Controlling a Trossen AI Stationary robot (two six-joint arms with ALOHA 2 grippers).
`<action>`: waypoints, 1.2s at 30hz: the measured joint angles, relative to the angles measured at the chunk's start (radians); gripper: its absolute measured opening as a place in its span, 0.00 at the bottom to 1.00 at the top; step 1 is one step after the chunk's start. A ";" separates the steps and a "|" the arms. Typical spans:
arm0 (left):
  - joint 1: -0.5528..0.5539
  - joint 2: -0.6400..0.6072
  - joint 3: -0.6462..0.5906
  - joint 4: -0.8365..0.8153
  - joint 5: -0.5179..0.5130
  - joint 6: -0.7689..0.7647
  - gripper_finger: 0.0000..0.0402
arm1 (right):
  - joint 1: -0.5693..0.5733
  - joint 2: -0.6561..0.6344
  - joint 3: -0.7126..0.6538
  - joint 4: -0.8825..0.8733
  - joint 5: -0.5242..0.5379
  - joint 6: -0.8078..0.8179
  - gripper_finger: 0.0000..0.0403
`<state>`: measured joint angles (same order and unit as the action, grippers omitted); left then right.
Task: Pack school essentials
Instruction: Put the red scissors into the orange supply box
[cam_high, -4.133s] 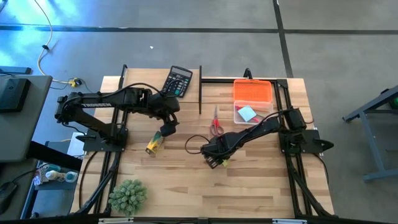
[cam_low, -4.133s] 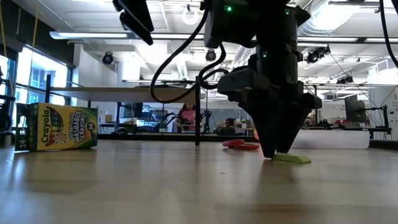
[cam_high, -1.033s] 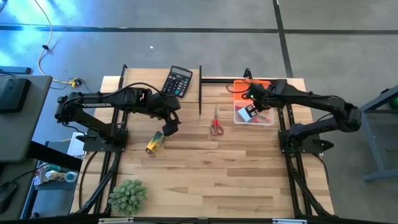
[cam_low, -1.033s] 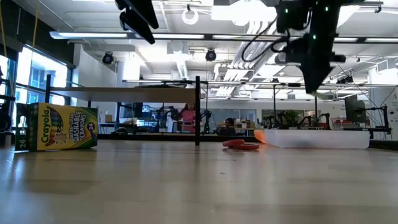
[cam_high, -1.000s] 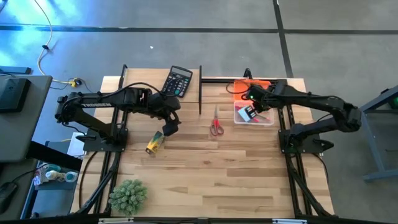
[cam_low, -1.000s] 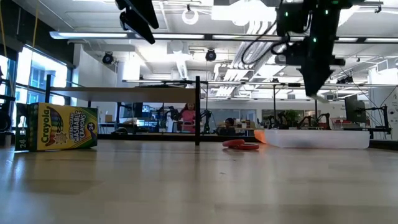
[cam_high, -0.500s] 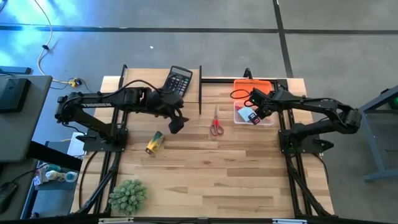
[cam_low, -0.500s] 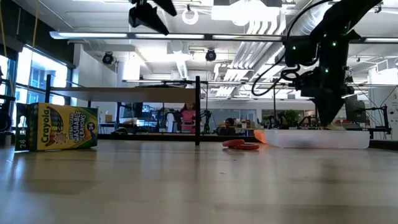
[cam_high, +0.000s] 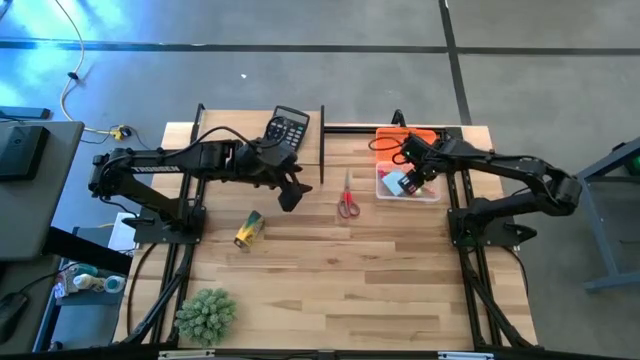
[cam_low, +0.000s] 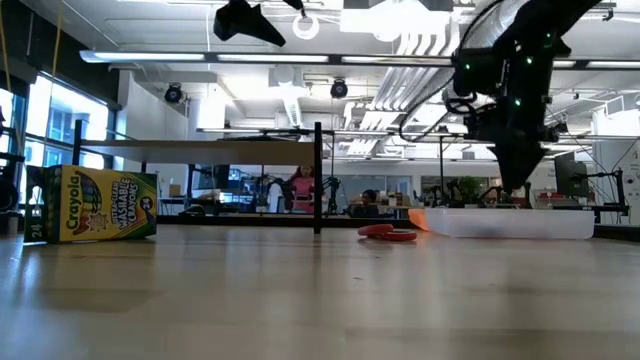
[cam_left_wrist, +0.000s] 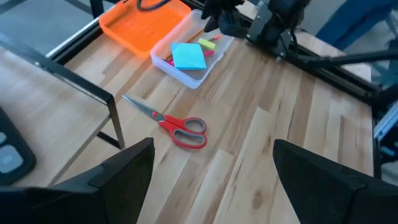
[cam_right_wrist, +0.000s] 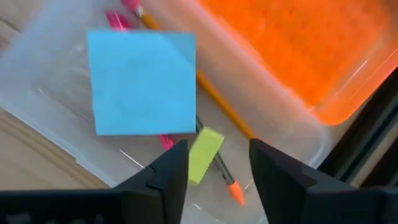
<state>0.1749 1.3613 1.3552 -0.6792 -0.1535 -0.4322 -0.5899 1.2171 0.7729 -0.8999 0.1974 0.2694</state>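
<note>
Wooden table (cam_high: 400, 260) in an open workshop; both arms' fingers spread, holding nothing

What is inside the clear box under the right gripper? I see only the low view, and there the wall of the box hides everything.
Observer: A blue note pad, a pink pen, a pencil and a small yellow-green block lie in the clear box.
Operator: Does the right gripper hold the block?
Observer: No. The right gripper is open above the box, and the block lies in the box below its fingers.
Operator: And the left gripper, is it over the scissors?
Observer: Not over them. The left gripper is open and empty, above bare table beside the red-handled scissors, on the left arm's side of them.
</note>
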 joint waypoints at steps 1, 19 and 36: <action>0.000 0.000 0.000 0.000 -0.007 -0.014 0.78 | -0.002 0.000 0.023 -0.013 0.000 -0.006 0.42; -0.029 0.087 0.090 0.052 -0.189 -0.234 0.78 | -0.006 -0.002 0.381 -0.094 0.128 -0.069 0.44; -0.067 0.423 0.099 0.062 -0.180 -0.581 0.78 | -0.006 -0.002 0.385 -0.100 0.134 -0.096 0.44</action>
<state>0.1080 1.7846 1.4540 -0.6174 -0.3332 -1.0133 -0.5961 1.2156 1.1584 -1.0004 0.3317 0.1738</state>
